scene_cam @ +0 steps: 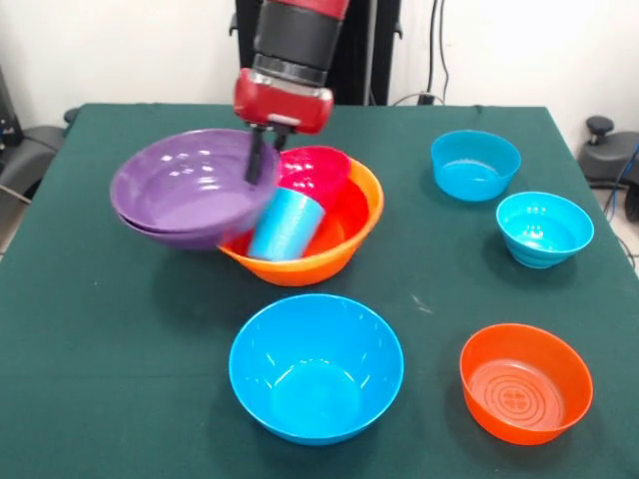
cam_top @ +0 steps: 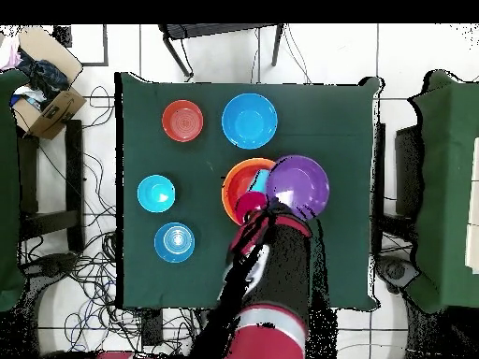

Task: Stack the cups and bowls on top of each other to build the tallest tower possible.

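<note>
On the green table [scene_cam: 100, 339], the gripper [scene_cam: 262, 160] clamps purple bowls [scene_cam: 190, 185], tilted over the orange bowl [scene_cam: 344, 249]; the cup [scene_cam: 287, 225] leans inside.

Purple bowl [cam_top: 298, 186] overlapping orange bowl [cam_top: 239, 183]; blue bowl [cam_top: 249, 121] beside.

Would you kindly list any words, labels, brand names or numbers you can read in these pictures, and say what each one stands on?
None can be read.
The red-orange bowl has raised rings moulded on its floor, but no letters.
The other bowls, the light blue cup and the gripper show no print.
The cardboard box beside the table shows no legible marking in the overhead view.
</note>
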